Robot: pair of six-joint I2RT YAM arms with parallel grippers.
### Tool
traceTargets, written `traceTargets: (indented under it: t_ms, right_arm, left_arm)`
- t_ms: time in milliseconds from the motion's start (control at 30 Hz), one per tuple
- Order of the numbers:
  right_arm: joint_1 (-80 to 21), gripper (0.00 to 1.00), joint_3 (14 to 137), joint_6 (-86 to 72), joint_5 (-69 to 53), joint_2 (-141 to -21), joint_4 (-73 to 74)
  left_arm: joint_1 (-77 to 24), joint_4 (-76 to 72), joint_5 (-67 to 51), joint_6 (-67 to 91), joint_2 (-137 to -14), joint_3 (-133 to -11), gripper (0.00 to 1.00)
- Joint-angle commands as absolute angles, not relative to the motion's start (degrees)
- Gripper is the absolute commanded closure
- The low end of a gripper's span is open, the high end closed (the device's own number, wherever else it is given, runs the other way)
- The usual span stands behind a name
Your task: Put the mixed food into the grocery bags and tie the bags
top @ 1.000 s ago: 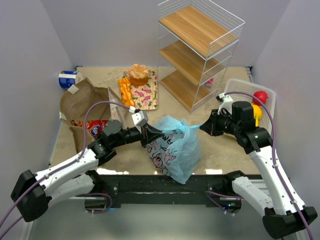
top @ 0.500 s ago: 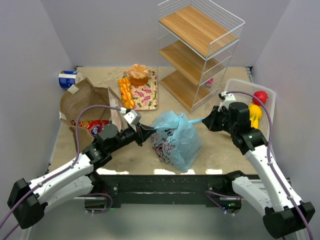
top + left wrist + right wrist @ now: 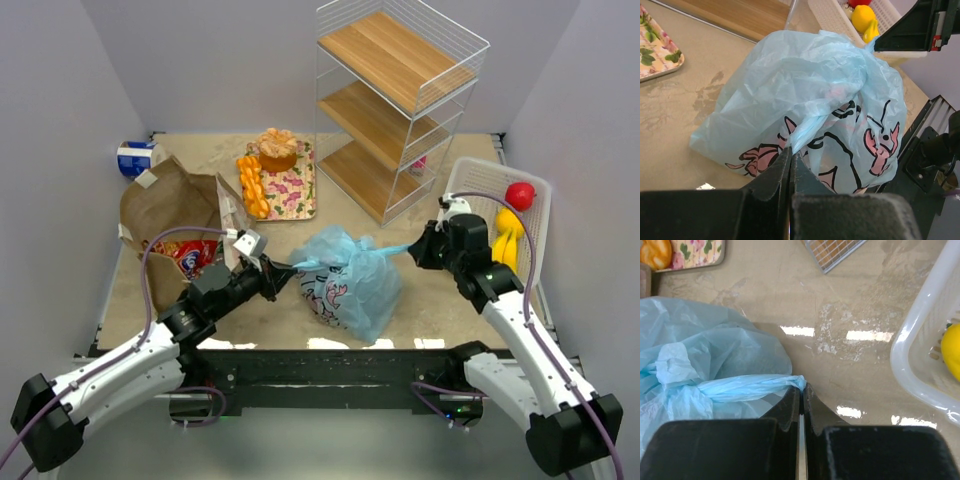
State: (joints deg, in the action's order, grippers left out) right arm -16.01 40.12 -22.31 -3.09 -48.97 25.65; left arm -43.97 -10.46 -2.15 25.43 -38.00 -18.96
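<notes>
Left gripper (image 3: 271, 272) and right gripper (image 3: 420, 248) each clamp a twisted handle (image 3: 747, 387) of the light-blue bag (image 3: 350, 288), which sits mid-table between them, handles stretched taut left to right.

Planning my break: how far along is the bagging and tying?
Done: the blue bag looks filled, top twisted. In hand: left gripper and right gripper each shut on a handle, stretched taut. To do: the brown paper bag lies open, untied; the can, and fruit in the white basket, not yet bagged.
</notes>
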Motion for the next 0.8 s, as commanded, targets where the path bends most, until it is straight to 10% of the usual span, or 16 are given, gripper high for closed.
traceTargets:
  t_ms: [0,767]
  right_arm:
    - [-13.8,1.0,46.31,-20.74,9.67,-48.6,23.91]
    - [1.41,1.0,40.34,-20.31,-4.04,-51.94,17.66]
  left_arm:
    - [-42.63,-9.4,3.34,21.71,-40.51,-26.36,1.0]
    - [-39.38,-11.76,-3.39,20.05,-39.2,-19.86,1.0]
